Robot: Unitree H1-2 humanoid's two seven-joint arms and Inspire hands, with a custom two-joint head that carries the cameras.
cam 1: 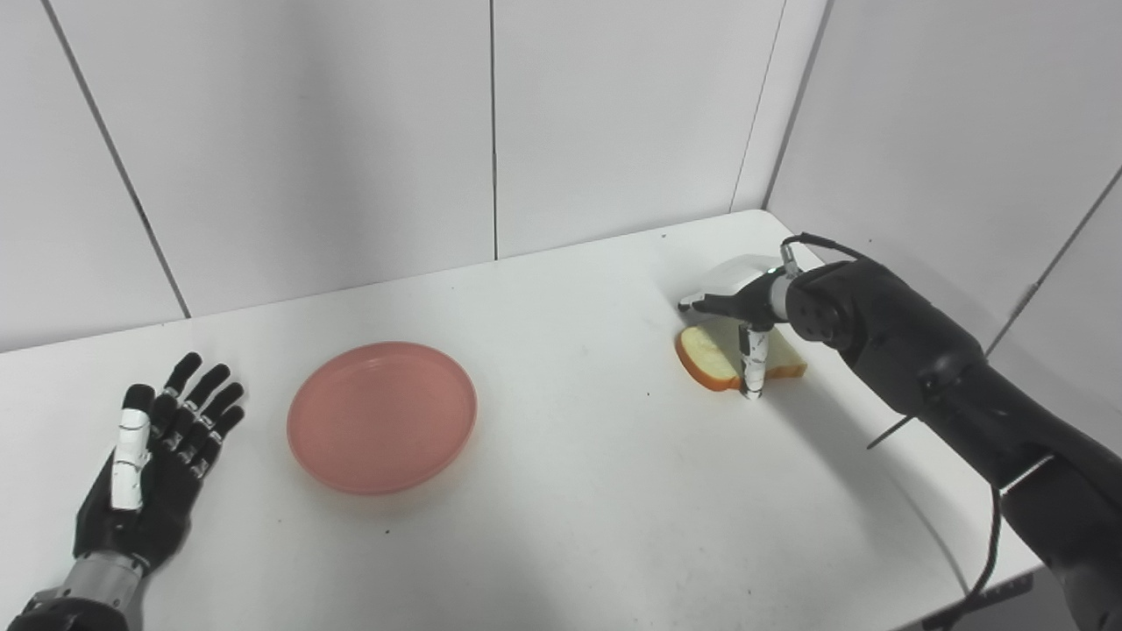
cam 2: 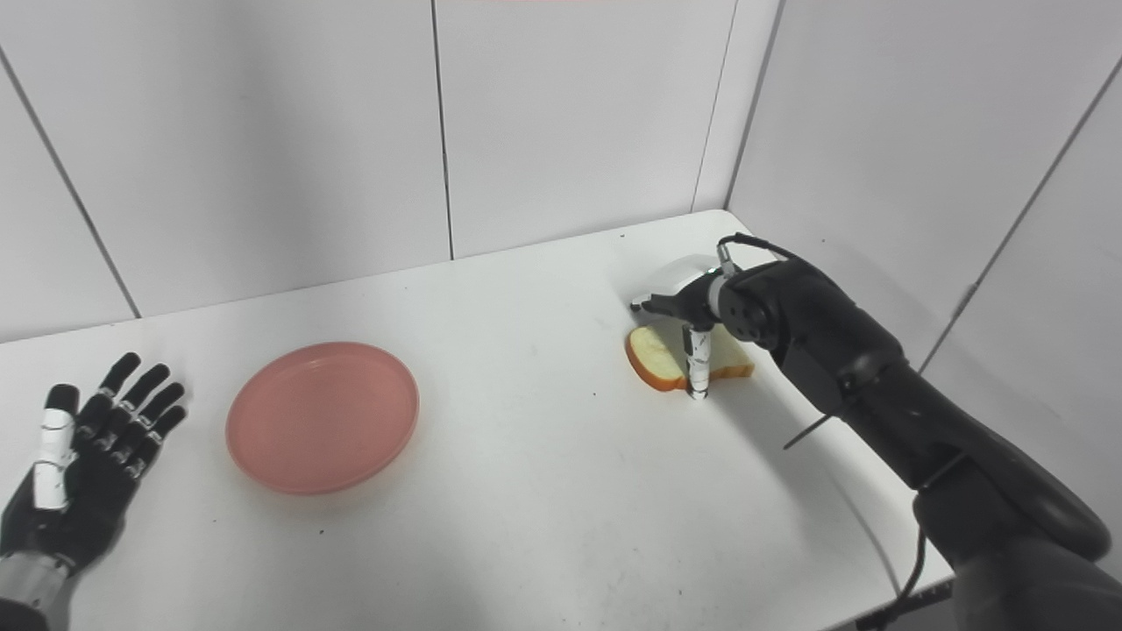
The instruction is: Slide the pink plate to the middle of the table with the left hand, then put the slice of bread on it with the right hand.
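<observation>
Hovering right robot hand (cam 1: pixel 745 307) possibly touches bread (cam 1: pixel 706 358).

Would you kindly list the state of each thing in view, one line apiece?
pink plate: upright, empty, flat on the table.
slice of bread: on the table, under the right hand.
left hand: open, palm up, holding nothing.
right hand: over the bread, thumb down beside it; grip unclear.

Black arms — black fingers (cam 1: pixel 197 399), white thumbs — thin cable.
</observation>
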